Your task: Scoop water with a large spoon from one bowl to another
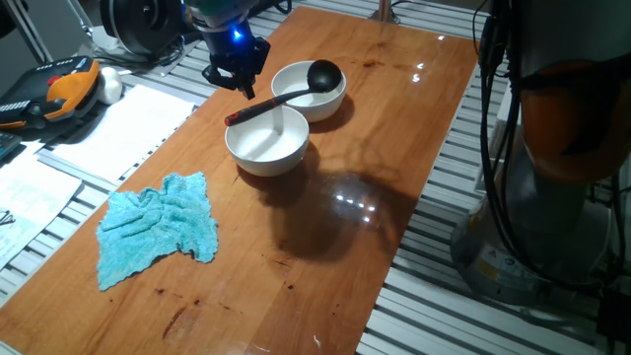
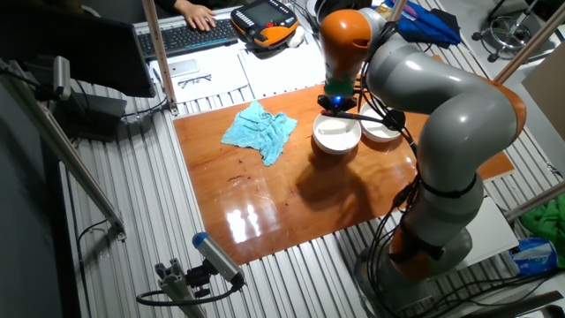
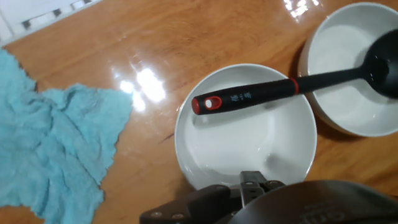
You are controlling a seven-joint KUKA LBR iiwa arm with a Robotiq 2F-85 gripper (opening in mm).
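The large spoon (image 1: 279, 101), a black ladle with a red handle tip, lies across two white bowls. Its scoop (image 3: 385, 62) rests in the far bowl (image 1: 327, 106) and its handle (image 3: 261, 95) spans the near bowl (image 1: 266, 166). In the hand view the near bowl (image 3: 236, 149) is in the middle and the far bowl (image 3: 348, 109) at the right. Water is too clear to make out in either bowl. My gripper (image 1: 239, 77) hovers over the near bowl, above the handle's red tip, holding nothing. Only its dark body (image 3: 261, 186) shows in the hand view, so its jaws are unclear.
A crumpled blue cloth (image 1: 158, 227) lies on the wooden table (image 1: 375, 148) to the left of the bowls. Papers and an orange-black pendant (image 1: 59, 89) sit beyond the table's left edge. The arm's grey base (image 2: 441, 203) stands at the table's side.
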